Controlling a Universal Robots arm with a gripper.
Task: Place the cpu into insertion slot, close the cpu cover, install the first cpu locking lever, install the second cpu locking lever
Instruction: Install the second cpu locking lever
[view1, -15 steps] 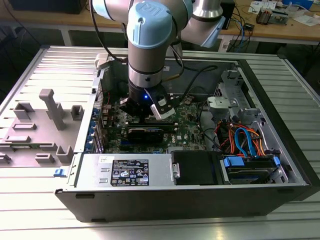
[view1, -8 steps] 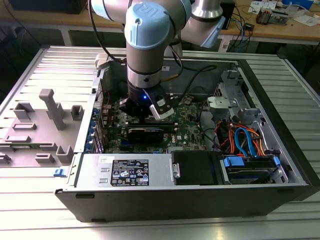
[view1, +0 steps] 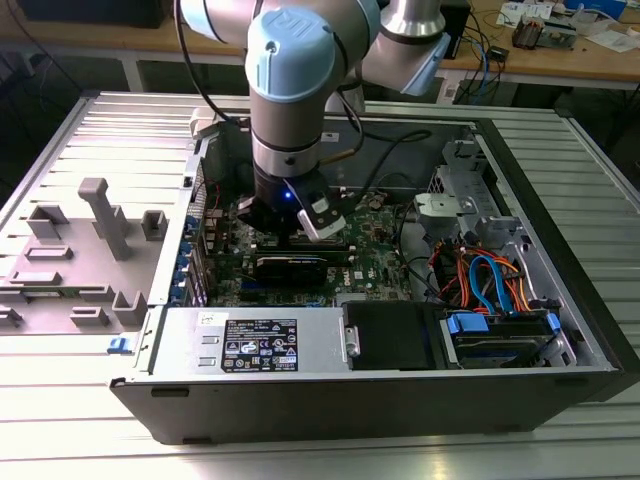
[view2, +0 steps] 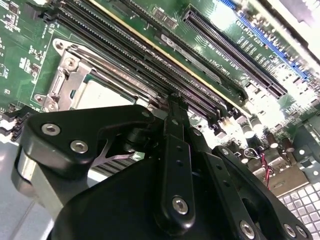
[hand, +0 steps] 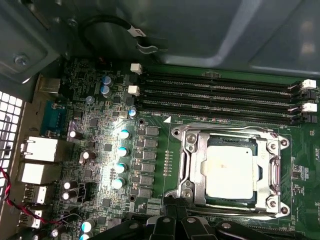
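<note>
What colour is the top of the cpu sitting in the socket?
Dull silver-grey, slightly washed pale by glare; the cpu shows best in the first wrist view.

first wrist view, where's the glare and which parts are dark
In the first wrist view, glare washes over the capacitors beside the insertion slot, and the cpu top reflects pale; the case wall above sits in shadow. In the second wrist view, the board's far edge is blown out white, and the hand is a dark mass.

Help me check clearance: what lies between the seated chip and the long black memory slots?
In the first wrist view, the silver-grey metal frame cover's edge and a strip of green motherboard separate the dull silver square chip from the long black memory slots.
</note>
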